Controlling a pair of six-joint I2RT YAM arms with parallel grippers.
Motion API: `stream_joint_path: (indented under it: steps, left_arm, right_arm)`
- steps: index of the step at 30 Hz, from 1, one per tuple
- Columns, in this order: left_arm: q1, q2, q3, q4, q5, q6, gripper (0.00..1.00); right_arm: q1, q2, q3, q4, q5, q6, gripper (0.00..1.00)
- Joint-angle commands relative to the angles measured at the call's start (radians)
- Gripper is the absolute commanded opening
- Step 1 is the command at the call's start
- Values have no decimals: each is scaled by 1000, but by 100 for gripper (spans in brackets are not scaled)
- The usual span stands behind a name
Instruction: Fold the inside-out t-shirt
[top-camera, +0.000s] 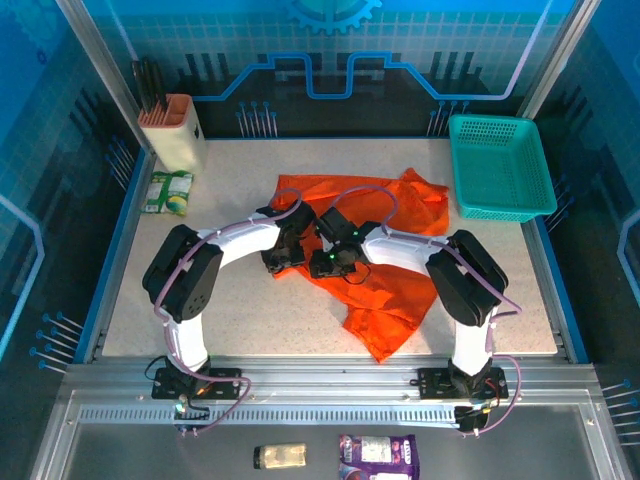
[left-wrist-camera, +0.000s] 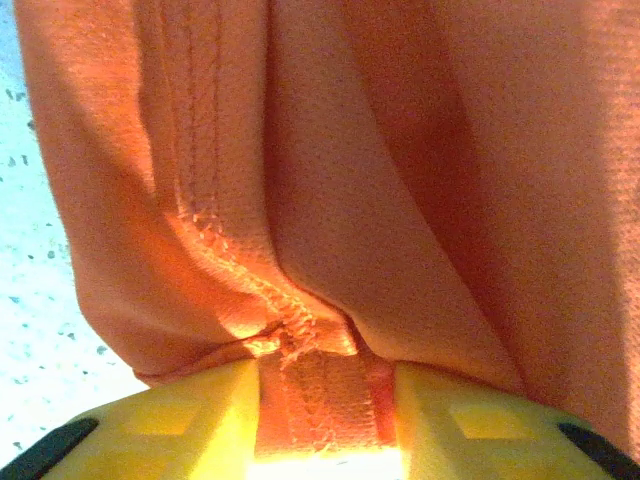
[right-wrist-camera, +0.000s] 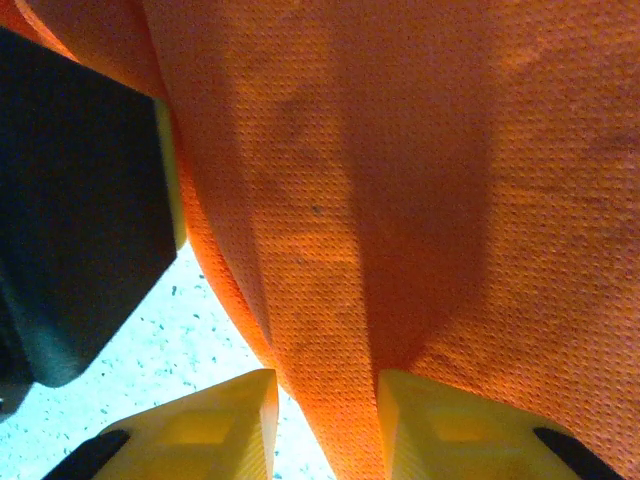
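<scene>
The inside-out t-shirt (top-camera: 400, 290) lies crumpled in bright orange across the middle of the table, from the back centre to the front edge. Both grippers meet over its left part. My left gripper (top-camera: 284, 256) has a stitched hem strip of the t-shirt (left-wrist-camera: 400, 150) lying flat between its yellow fingers (left-wrist-camera: 180, 420); the jaws stand apart, gripper (left-wrist-camera: 325, 405) open. My right gripper (top-camera: 328, 262) (right-wrist-camera: 325, 415) is part open around a fold of the t-shirt (right-wrist-camera: 400, 150), which runs up from its jaws. The left gripper's dark finger (right-wrist-camera: 80, 200) hangs close beside that fold.
A teal mesh basket (top-camera: 498, 165) stands at the back right. A tan holder with black handles (top-camera: 172, 128) and a green-white packet (top-camera: 167, 192) sit at the back left. Bare table (top-camera: 250, 320) shows at the front left. A small bottle and a purple packet lie below the table's front rail.
</scene>
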Motion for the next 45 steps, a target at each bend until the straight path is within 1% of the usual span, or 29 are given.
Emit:
stream_joint_path:
  steps: [1,3,6,8,13,19,22,25,27,28,29,30,33,35,36,41,45]
  left_arm:
    - [8,19,28,2,29,23,43]
    - [10,25,35,-3,36,29,39]
    - [10,19,33,-2,42,31,28]
    - [10,2,29,-2,41,33,21]
    - [10,-75,14,-14,16,57,7]
    - [11,-182,-20,4,41,101,4]
    - [10,-230,-39,12,54,115,0]
    - [10,-269,-56,14,62,126,0]
    - [10,-290,-65,18,70,131,0]
    - [10,-297,-66,20,72,135,0]
    - [10,-304,-67,18,71,136,0]
    - [10,-313,-68,17,69,138,0]
    - [12,-341,-80,9,49,141,0]
    - [18,-368,-98,8,35,144,0]
    - [25,-385,-110,7,29,146,0]
    - [85,-489,-184,31,52,156,0]
    - [161,-603,-242,56,90,170,0]
  right_arm:
    - [15,19,20,12,-19,-7,33]
    - [15,18,23,12,-20,-7,33]
    - [15,18,27,9,-18,-7,33]
    - [14,17,34,-3,-9,-9,35]
    - [13,4,37,-5,15,-26,40]
    - [12,23,58,16,-60,-79,45]
    - [12,35,71,18,-53,-89,50]
    - [11,53,96,9,-47,-103,56]
    - [11,71,118,4,-51,-112,57]
    - [10,80,128,1,-50,-114,55]
    - [7,85,132,0,-48,-113,52]
    - [2,89,135,-1,-46,-112,46]
    - [-17,77,128,-2,-20,-94,17]
    - [-39,58,103,2,-6,-80,4]
    - [-53,45,88,8,-3,-73,0]
    - [-128,-16,11,26,-10,-58,0]
    - [-184,-59,-29,17,-5,-59,0]
